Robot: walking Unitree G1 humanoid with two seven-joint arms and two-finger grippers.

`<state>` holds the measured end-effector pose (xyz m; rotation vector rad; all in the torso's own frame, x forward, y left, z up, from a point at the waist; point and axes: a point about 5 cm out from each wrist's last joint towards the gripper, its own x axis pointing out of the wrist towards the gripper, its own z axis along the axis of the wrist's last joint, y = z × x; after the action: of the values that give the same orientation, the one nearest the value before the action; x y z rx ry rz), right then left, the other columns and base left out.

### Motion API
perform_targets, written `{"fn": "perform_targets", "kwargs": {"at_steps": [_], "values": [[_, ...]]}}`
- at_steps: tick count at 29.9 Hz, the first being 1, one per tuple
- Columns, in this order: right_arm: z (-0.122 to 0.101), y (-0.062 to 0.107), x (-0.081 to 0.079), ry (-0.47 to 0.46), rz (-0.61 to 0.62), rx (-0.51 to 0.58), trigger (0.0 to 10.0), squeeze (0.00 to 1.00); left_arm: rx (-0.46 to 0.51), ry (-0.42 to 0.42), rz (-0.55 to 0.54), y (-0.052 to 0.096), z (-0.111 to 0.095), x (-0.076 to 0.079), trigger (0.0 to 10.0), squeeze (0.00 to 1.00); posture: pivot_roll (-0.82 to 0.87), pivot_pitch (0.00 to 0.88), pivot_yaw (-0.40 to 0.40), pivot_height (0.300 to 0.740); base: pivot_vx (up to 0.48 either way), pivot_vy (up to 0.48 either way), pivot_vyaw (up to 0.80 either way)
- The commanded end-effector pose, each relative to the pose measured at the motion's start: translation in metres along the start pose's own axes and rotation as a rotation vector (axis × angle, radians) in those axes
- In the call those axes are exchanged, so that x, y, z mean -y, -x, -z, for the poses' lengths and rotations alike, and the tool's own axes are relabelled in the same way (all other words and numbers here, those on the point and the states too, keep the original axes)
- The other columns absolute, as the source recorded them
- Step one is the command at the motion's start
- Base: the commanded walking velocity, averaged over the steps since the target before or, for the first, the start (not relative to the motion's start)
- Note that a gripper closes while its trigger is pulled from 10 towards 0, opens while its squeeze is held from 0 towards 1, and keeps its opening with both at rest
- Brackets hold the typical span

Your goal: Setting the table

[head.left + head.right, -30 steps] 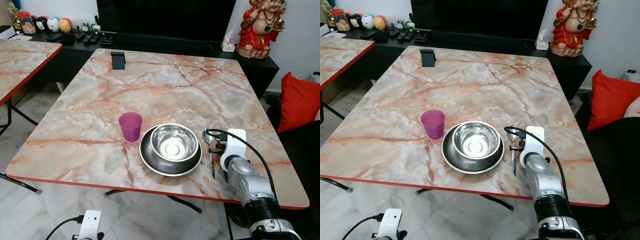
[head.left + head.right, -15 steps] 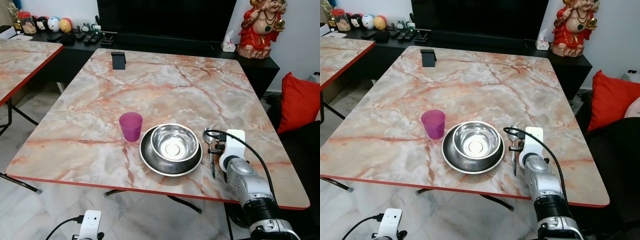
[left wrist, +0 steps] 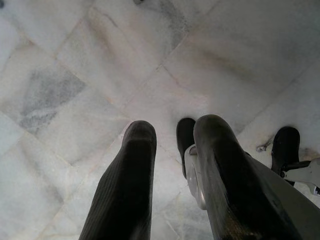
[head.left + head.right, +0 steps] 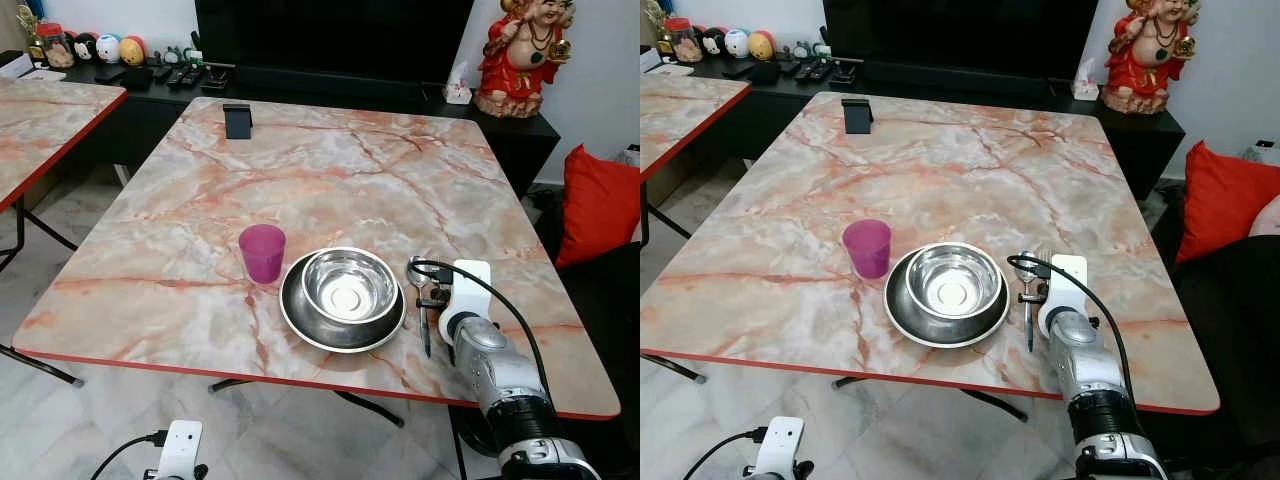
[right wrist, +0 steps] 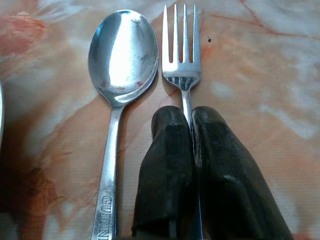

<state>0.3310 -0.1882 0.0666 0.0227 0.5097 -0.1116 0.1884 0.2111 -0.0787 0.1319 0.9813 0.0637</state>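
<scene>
Right wrist view shows the right gripper (image 5: 189, 122) clamped on the fork (image 5: 181, 50): the two black fingers (image 5: 167, 165) press together around the fork's handle just behind the tines, and the tines project forward past the fingertips. The fork lies flat on the marble table (image 4: 330, 170), and the spoon (image 5: 120, 75) lies parallel and just beside it, bowl facing up, on the side toward the dishes; spoon and fork do not touch at their heads. Left eye view places the right gripper (image 4: 432, 298) at the table's near right area, just to the right of the steel bowl (image 4: 349, 284), which sits inside the steel plate (image 4: 300, 318). The spoon (image 4: 420, 300) lies between the plate rim and the gripper, handle pointing toward the near table edge. A purple cup (image 4: 262, 252) stands upright just to the left of the plate, apart from its rim. A small black object (image 4: 237, 120) stands near the far left corner of the table. Left wrist view shows the left gripper (image 3: 172, 137) hanging over the tiled floor (image 3: 75, 65), fingers spread with a clear gap and holding nothing
</scene>
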Motion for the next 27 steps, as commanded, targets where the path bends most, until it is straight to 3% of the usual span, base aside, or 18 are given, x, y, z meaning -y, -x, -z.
{"fn": "perform_targets", "kwargs": {"at_steps": [1, 6, 19, 20, 27], "values": [[0.002, -0.001, 0.006, 0.004, 0.021, -0.015, 10.0, 0.65, -0.015, -0.011, 0.002, 0.000, 0.003, -0.002, 10.0, 0.00, 0.07, 0.000, -0.065, 0.740, 0.000, 0.000, 0.00], [0.002, -0.001, 0.005, 0.003, 0.018, -0.010, 10.0, 0.70, -0.015, -0.013, 0.002, 0.000, 0.003, -0.002, 10.0, 0.00, 0.07, 0.000, -0.064, 0.740, 0.000, 0.000, 0.00], [-0.003, -0.001, 0.007, -0.008, 0.023, 0.014, 10.0, 0.65, -0.015, -0.016, 0.001, 0.000, 0.003, -0.002, 10.0, 0.00, 0.07, 0.000, -0.065, 0.740, 0.000, 0.000, 0.00], [-0.005, -0.001, 0.007, -0.010, 0.018, 0.029, 10.0, 0.00, -0.015, -0.017, 0.001, 0.000, 0.003, -0.002, 10.0, 0.00, 0.07, 0.000, -0.065, 0.740, 0.000, 0.000, 0.00], [-0.011, 0.000, 0.007, -0.043, 0.010, 0.060, 10.0, 0.00, -0.014, -0.017, 0.005, 0.000, 0.002, -0.001, 10.0, 0.00, 0.07, 0.000, -0.065, 0.740, 0.000, 0.000, 0.00]]}}
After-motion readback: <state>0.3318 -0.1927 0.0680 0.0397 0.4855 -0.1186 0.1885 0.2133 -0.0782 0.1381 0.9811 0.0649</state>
